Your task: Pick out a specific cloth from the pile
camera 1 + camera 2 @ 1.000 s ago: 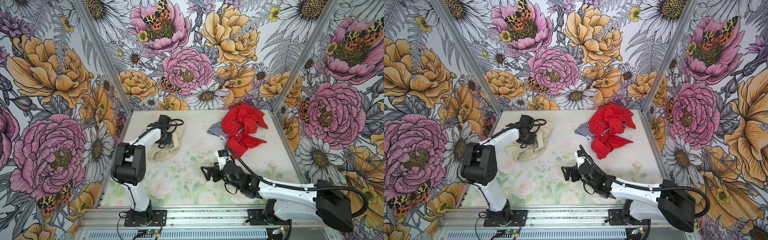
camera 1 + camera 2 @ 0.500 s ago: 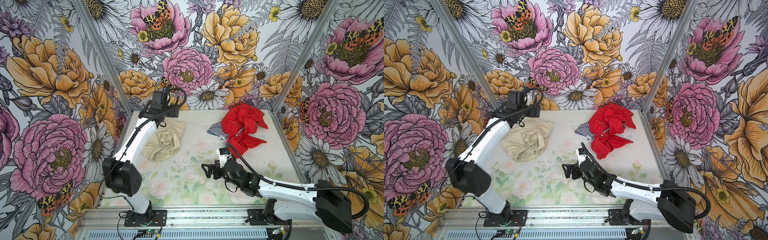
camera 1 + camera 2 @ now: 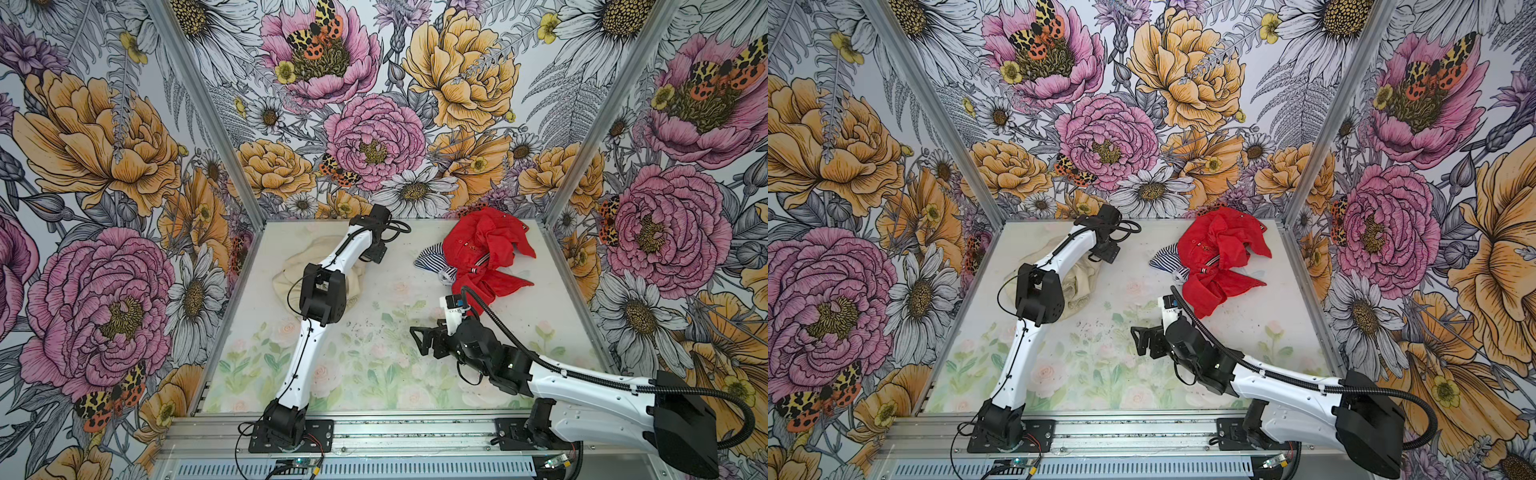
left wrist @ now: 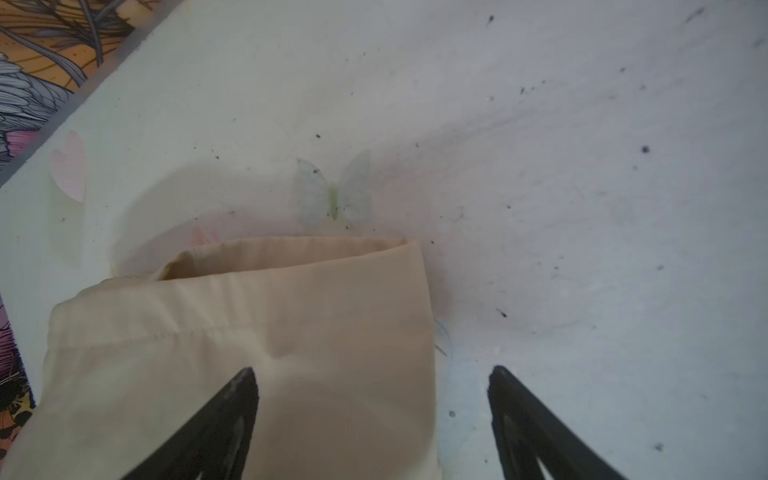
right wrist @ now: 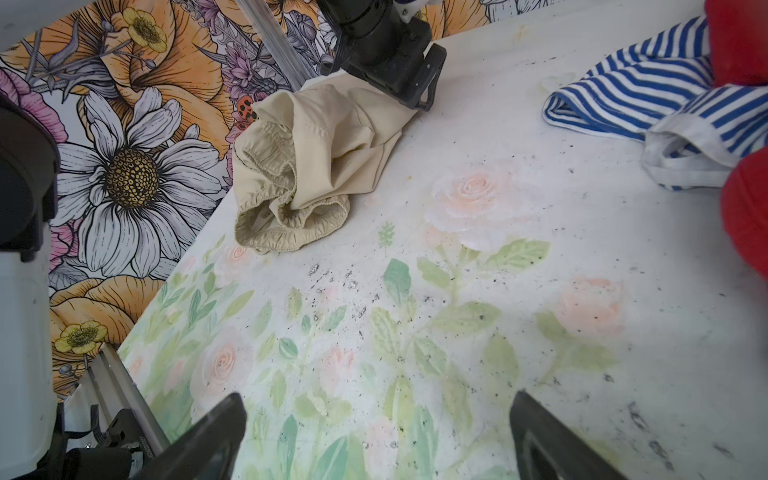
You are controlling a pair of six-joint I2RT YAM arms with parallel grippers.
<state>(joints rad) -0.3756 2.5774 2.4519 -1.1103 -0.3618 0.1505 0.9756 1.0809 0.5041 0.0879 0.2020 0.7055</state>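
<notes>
Left wrist view: your left pincer (image 4: 372, 376) has let go, jaws wide, empty; cream cloth (image 4: 257, 328) lies well left of pile (image 3: 484, 257), so pick looks done.

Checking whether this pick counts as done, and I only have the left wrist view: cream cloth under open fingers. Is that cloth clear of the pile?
Observer: Yes. In both top views the cloth lies alone at the table's back left, apart from the pile at the back right.
Operator: Where over the cloth is the left hand?
Observer: At its far end, toward the back wall. The rest lies bunched nearer the front, with a gathered elastic edge that shows in the right wrist view.
Operator: And the right hand?
Observer: The right hand is open and empty, over bare table in front of the pile.
</notes>
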